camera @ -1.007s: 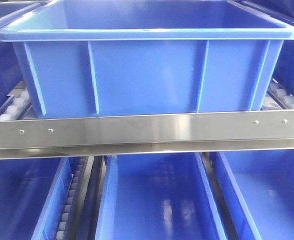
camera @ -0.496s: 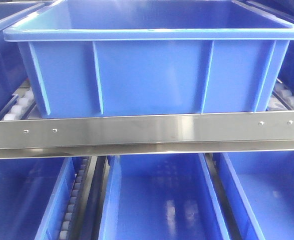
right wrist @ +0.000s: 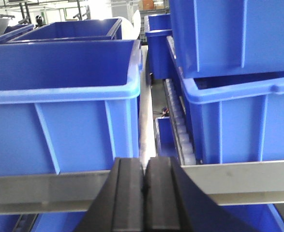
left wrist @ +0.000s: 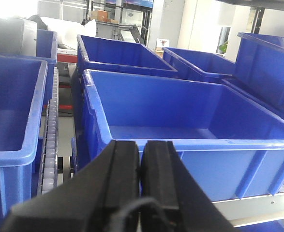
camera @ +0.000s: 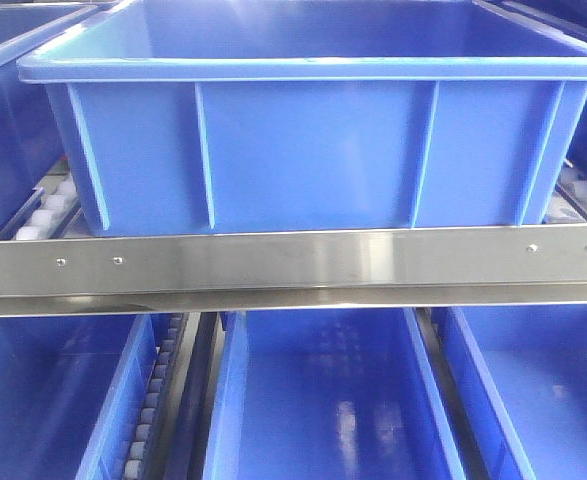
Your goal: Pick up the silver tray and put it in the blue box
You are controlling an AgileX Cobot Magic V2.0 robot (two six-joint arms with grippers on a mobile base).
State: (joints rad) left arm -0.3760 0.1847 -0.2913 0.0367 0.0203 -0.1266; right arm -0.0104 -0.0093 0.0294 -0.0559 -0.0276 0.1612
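The silver tray is out of view in every frame. A large empty blue box (camera: 313,140) stands on the upper rack level behind a flat steel rail (camera: 293,262). It also shows in the left wrist view (left wrist: 180,116) and in the right wrist view (right wrist: 59,96). My left gripper (left wrist: 142,147) is shut and empty, in front of the box's near left corner. My right gripper (right wrist: 144,164) is shut and empty, in front of the rail, facing the gap at the box's right end. Neither gripper shows in the front view.
More blue boxes (camera: 323,400) sit on the lower level below the rail. Other blue boxes stand to the left (left wrist: 11,111), behind (left wrist: 117,53) and to the right (right wrist: 238,116). White roller tracks (left wrist: 50,125) run between the boxes.
In the front view the blue box and rail screws have shifted slightly to the right, and the box sits a little lower in frame.
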